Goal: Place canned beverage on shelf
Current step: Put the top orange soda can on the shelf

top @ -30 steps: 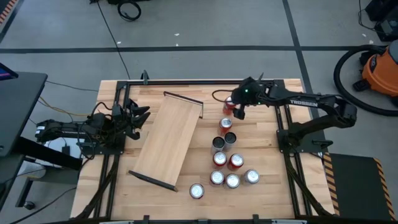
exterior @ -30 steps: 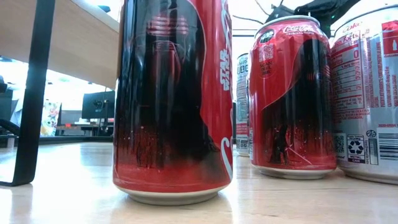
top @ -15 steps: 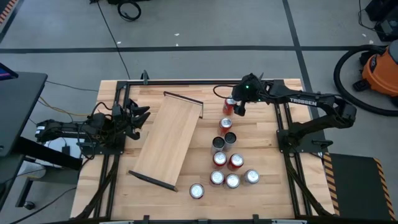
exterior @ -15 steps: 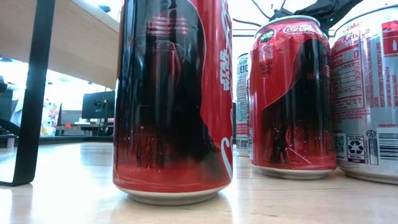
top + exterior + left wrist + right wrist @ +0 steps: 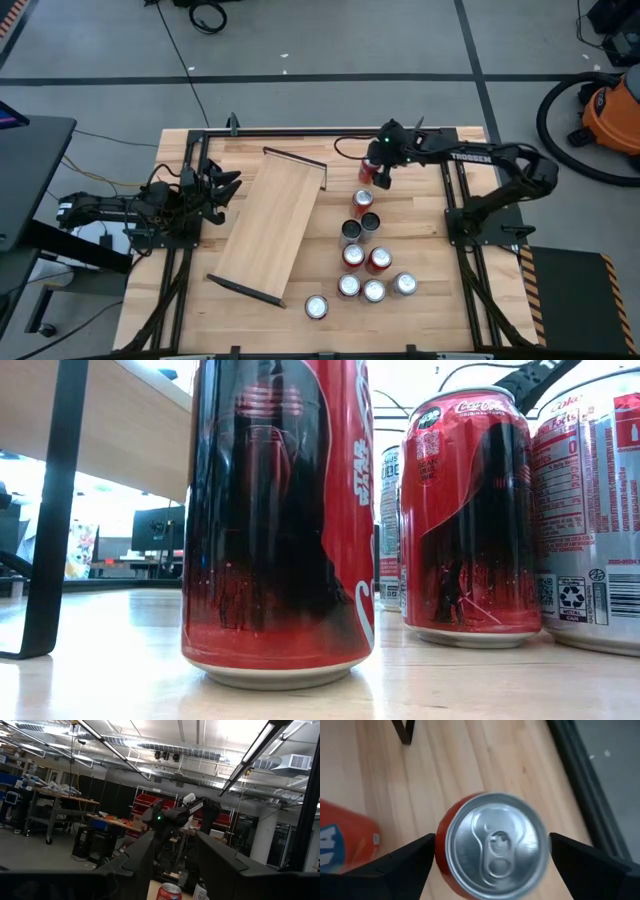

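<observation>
While wide apart, right tool (image 5: 490, 865) astride red can (image 5: 492, 845).

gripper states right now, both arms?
Left gripper: parked at the table's left edge, holding nothing; partly open.
Right gripper: open, fingers either side of the red can, not gripping.

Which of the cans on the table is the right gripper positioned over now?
The red can at the far end of the column, nearest the table's back edge. The open right gripper brackets it; every other can stands closer to the front.
</observation>
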Action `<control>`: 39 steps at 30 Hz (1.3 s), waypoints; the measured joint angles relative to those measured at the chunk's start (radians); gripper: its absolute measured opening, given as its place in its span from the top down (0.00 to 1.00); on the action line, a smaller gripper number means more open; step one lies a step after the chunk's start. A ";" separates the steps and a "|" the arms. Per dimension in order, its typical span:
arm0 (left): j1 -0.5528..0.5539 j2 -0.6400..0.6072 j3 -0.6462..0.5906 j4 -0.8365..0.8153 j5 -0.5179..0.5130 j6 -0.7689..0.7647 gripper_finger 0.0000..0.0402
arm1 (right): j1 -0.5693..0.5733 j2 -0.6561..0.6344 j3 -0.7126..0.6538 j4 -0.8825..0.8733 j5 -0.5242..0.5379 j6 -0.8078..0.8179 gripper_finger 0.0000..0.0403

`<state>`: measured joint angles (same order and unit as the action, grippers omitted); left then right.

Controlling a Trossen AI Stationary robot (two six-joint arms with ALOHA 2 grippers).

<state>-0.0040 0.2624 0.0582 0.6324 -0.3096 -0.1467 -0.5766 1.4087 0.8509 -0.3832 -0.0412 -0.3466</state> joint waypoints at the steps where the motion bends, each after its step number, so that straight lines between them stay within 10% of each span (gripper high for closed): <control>1: 0.000 0.000 0.000 0.000 0.000 0.000 0.62 | -0.001 0.013 0.000 0.000 -0.001 0.001 0.04; 17: 0.000 0.000 0.000 0.000 0.000 0.004 0.62 | 0.043 -0.017 0.015 0.019 0.086 0.048 0.19; 35: -0.001 0.000 0.001 -0.007 0.000 -0.019 0.62 | 0.203 -0.021 0.440 -0.179 0.172 0.201 0.19; 39: -0.004 0.001 0.088 -0.215 0.000 -0.049 0.64 | 0.265 -0.021 0.485 -0.180 0.137 0.228 0.19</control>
<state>-0.0076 0.2635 0.1462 0.4175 -0.3095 -0.1953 -0.3112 1.3880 1.3359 -0.5628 0.0957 -0.1184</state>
